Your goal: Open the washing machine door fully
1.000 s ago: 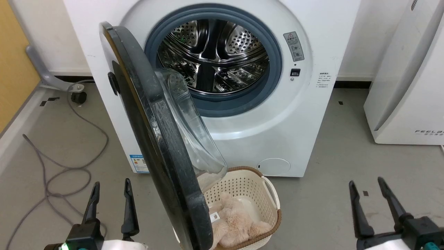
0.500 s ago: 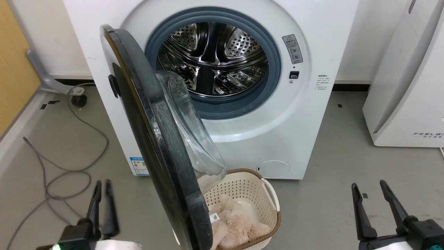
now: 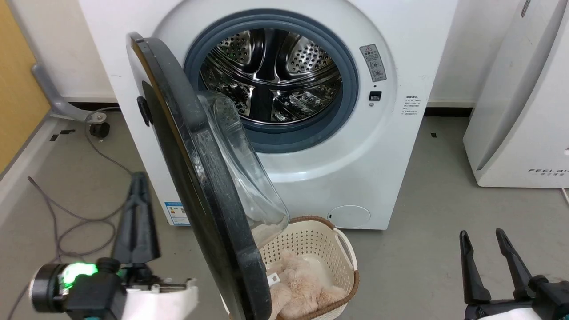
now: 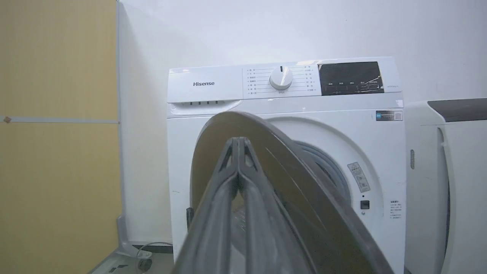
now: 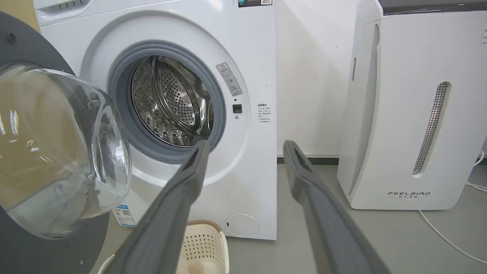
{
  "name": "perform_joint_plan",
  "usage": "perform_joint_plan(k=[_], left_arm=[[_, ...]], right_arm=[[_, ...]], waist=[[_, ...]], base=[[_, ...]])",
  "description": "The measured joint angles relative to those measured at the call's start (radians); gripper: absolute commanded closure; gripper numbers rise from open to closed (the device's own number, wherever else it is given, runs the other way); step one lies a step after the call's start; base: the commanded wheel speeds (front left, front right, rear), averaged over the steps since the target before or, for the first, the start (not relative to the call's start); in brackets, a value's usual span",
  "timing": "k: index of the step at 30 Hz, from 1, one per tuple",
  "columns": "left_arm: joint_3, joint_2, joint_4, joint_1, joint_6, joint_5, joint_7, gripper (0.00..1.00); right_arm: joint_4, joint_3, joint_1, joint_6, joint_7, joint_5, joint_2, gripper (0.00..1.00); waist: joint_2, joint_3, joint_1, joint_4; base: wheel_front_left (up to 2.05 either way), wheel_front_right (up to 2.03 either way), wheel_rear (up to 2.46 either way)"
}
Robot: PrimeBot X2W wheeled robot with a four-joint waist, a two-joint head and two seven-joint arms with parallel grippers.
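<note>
While the washing machine door (image 3: 209,191) stands partly open on the left of the washing machine (image 3: 355,169), its edge toward me above a basket (image 3: 306,240), I see my left hand (image 3: 138,182) closed tight and empty, near the door's outer face. My right hand (image 3: 481,232) is open, well apart from the door.

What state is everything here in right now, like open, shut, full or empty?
Door, about half open, not fully.
Drum, empty as far as shows.
Basket, holding a fluffy beige toy.
Left tool, shut, holding nothing.
Right tool, open, holding nothing.
</note>
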Motion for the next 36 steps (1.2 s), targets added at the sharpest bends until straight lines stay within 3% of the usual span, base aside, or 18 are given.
perform_joint_plan(k=[7,20,29,36], left_arm=[[-0.12,0.0,-0.045,-0.001,-0.045,0.016,0.0,1.0],[-0.374,0.002,0.019,0.005,-0.133,0.043,0.0,1.0],[-0.491,0.022,0.086,0.048,-0.152,0.049,0.0,1.0],[-0.508,0.028,0.157,0.072,-0.149,0.038,0.0,1.0]], right_arm=[[-0.024,-0.003,0.0,0.0,0.0,0.024,0.0,0.0],[-0.03,-0.006,0.0,0.0,0.0,0.031,0.0,0.0],[-0.03,-0.004,0.0,0.0,0.0,0.031,0.0,0.0],[-0.03,0.001,0.0,0.0,0.0,0.03,0.0,0.0]], waist=[[0.0,0.0,0.0,-0.003],[0.0,0.003,0.0,-0.003],[0.0,0.007,0.0,0.002],[0.0,0.015,0.0,0.008]], base=[[0.0,0.0,0.0],[0.0,0.0,0.0],[0.0,0.0,0.0],[0.0,0.0,0.0]])
